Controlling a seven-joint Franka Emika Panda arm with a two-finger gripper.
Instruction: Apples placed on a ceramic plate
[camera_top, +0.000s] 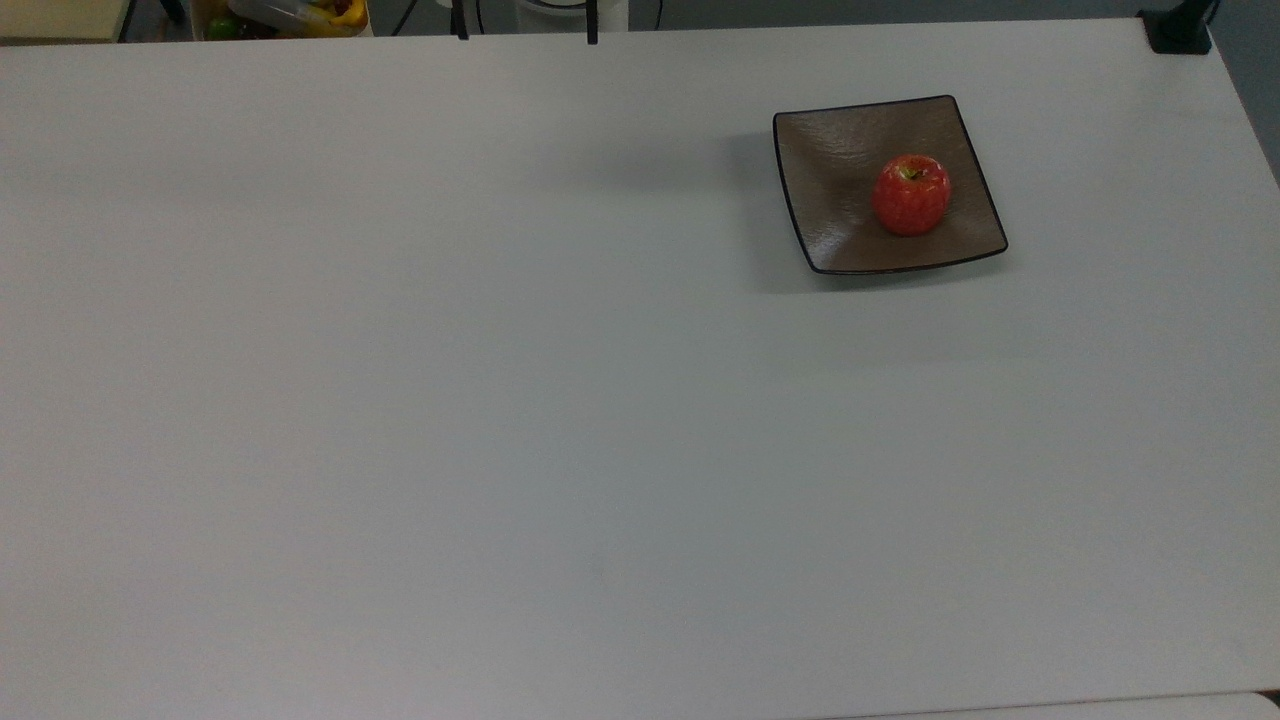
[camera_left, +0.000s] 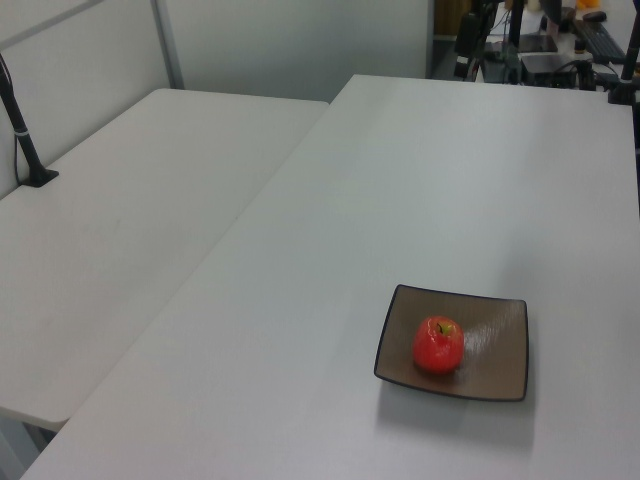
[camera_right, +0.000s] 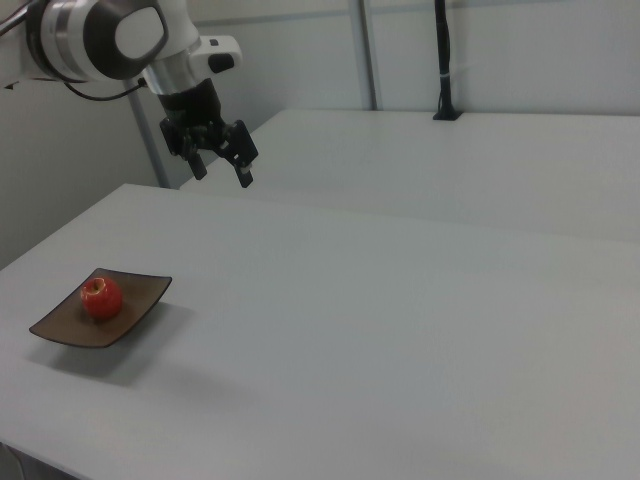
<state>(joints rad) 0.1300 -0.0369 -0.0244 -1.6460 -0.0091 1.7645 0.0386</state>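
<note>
— On the ceramic plate (camera_top: 835, 215), upper right of the top view, what's inside?

— I see the apple (camera_top: 911, 194), right of centre. My gripper (camera_right: 222, 167) hangs upper left in the right view, fingers spread, holding nothing

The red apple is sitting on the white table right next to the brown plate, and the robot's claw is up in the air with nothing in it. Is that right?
Not quite. The apple sits on the plate, not beside it on the table; the top view shows this plainly. The rest holds: in the right view the gripper hangs in the air, open and empty.
</note>
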